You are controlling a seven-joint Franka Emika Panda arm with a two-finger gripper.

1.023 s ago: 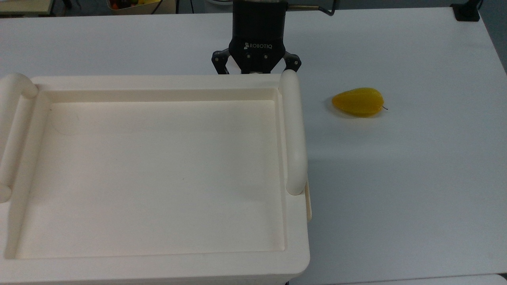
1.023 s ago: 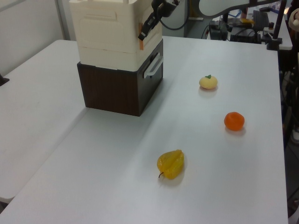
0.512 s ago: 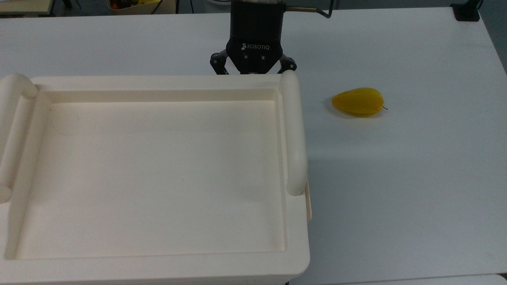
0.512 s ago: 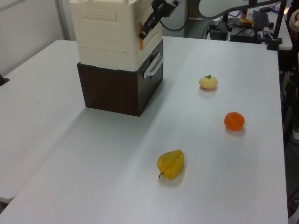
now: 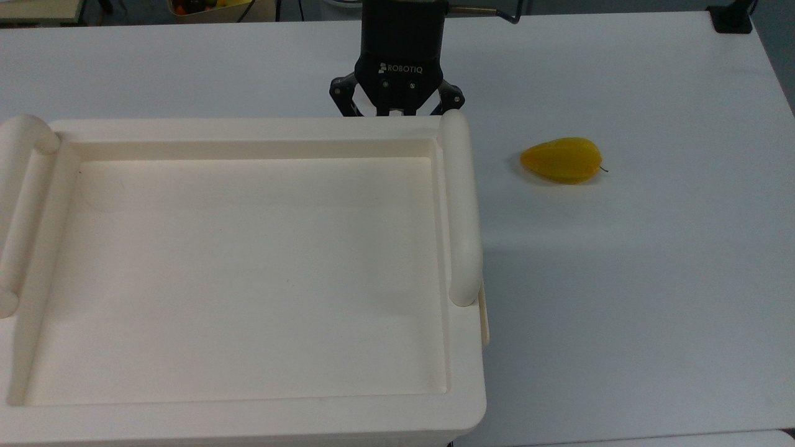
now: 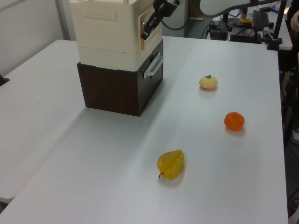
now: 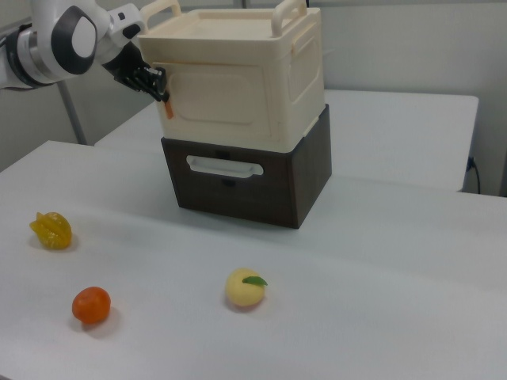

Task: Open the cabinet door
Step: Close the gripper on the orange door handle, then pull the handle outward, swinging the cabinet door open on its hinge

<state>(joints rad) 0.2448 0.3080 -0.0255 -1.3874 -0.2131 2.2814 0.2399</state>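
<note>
Standing on a dark brown drawer box (image 7: 261, 186) in the upper middle of the right view, the cream cabinet (image 7: 238, 79) has its door (image 7: 218, 93) on the face turned toward that camera, seemingly just ajar at the edge by the gripper. The gripper (image 7: 158, 85) sits at the door's left edge in the right view, right beside a small orange tab (image 7: 168, 107); whether its fingers pinch anything I cannot tell. In the top view the gripper (image 5: 397, 110) is at the upper middle, tucked against the far rim of the cabinet's tray top (image 5: 248, 136). In the left view it (image 6: 148, 29) meets the cabinet's upper right corner. On the white table (image 7: 396, 301) lie a yellow starfruit (image 7: 51, 229), an orange (image 7: 91, 305) and a pale peach (image 7: 245, 289), all well apart from the cabinet.
</note>
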